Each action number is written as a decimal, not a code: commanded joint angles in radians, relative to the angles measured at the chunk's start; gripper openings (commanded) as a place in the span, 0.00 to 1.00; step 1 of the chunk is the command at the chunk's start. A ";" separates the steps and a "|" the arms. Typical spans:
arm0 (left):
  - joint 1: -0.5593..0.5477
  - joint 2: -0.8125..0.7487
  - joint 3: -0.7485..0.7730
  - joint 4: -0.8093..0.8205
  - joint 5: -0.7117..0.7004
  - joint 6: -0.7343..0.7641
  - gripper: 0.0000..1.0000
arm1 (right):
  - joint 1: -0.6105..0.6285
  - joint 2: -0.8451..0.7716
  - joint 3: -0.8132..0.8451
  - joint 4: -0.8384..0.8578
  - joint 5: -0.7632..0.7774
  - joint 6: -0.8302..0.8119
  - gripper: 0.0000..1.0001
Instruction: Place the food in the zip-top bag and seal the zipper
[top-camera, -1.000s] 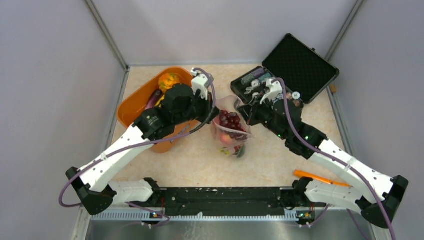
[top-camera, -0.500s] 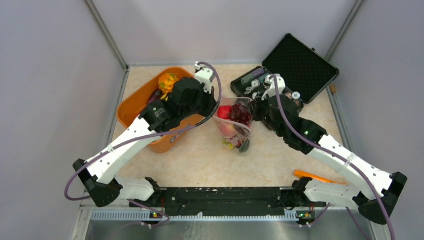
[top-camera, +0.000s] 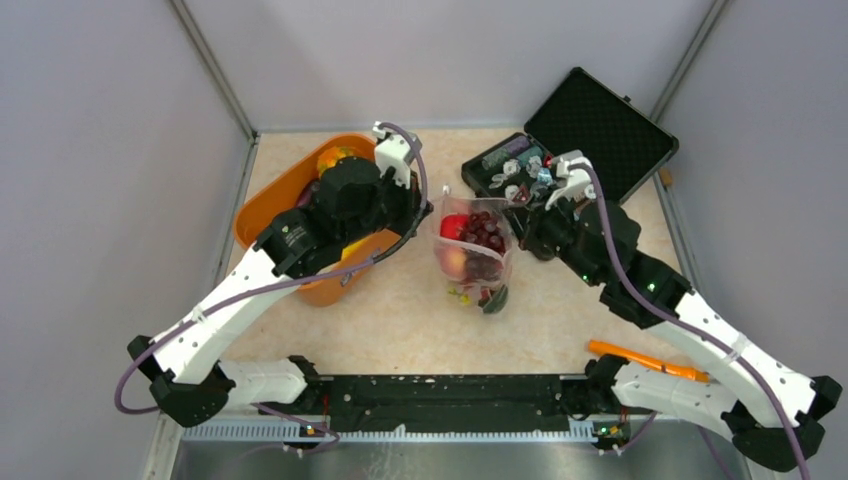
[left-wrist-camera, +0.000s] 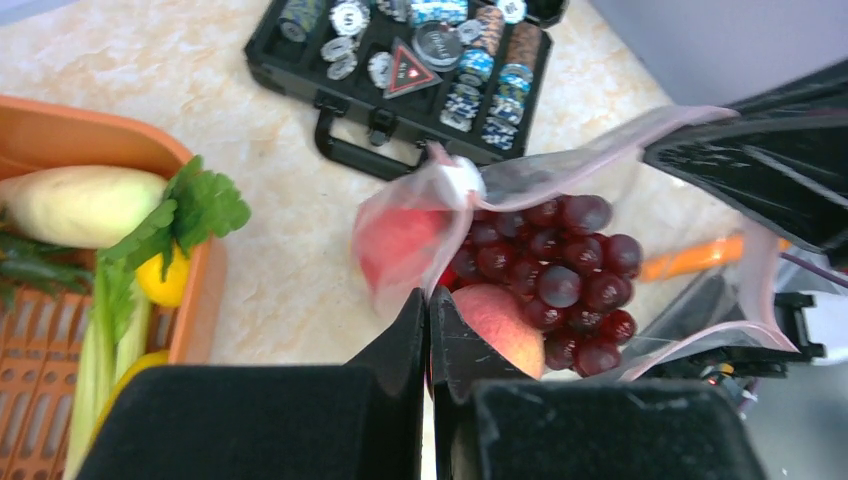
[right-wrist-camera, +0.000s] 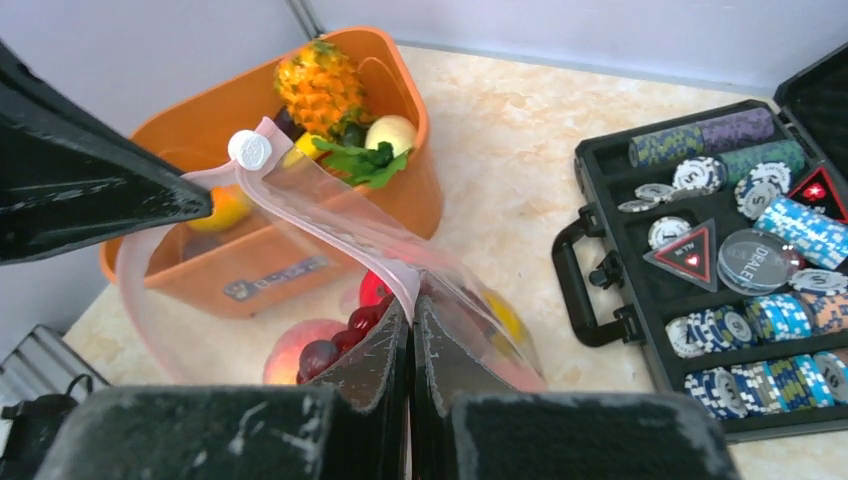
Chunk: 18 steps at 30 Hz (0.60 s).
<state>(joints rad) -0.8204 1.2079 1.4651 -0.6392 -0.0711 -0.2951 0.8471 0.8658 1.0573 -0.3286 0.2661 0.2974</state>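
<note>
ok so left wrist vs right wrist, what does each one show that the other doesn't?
Left wrist only: the orange pen beyond the zip-top bag, and the grapes as a full bunch.
Right wrist only: the pineapple in the orange basket, and the label on its outer wall.
Both: the bag strung between the left gripper and right gripper, each shut on its mouth edge, the pink zipper unsealed, a peach-coloured fruit inside, and the open black case of chips.
</note>
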 joint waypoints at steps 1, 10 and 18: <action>0.002 0.014 0.023 0.089 0.119 -0.014 0.00 | -0.005 0.125 0.071 -0.051 0.059 -0.044 0.00; 0.001 -0.034 -0.024 0.169 0.201 -0.030 0.00 | -0.005 0.114 -0.014 0.194 -0.169 0.018 0.00; 0.001 -0.036 -0.134 0.208 0.131 -0.081 0.01 | -0.004 0.213 0.041 0.041 -0.035 -0.013 0.00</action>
<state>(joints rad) -0.8192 1.1770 1.3548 -0.4988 0.0883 -0.3500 0.8467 1.0592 1.0657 -0.3130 0.2161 0.2962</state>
